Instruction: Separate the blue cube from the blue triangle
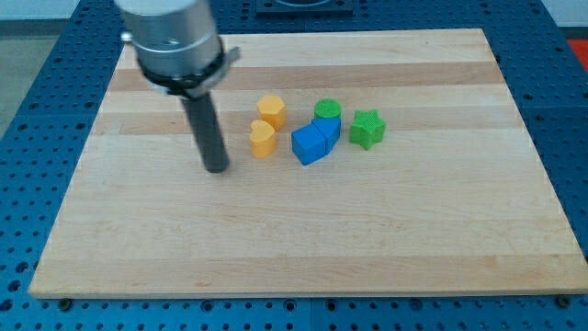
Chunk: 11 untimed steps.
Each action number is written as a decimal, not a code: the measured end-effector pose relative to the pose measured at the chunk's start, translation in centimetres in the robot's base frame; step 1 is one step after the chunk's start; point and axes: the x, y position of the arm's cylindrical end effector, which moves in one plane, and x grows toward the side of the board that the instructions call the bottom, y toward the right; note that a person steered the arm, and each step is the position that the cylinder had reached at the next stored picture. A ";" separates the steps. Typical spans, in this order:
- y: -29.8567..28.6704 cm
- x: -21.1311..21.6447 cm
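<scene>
The blue cube sits near the board's middle, touching the blue triangle just up and to its right. My tip rests on the wood to the left of the block cluster, about a hundred pixels left of the blue cube and slightly below it. It touches no block. The rod rises from the tip to the arm's grey end at the view's top left.
A yellow heart-like block and a yellow hexagonal block lie between my tip and the blue blocks. A green cylinder touches the blue triangle's top. A green star lies to the right. The wooden board sits on a blue perforated table.
</scene>
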 end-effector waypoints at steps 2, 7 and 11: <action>5.1 -4.6; 15.7 -1.3; 25.5 3.0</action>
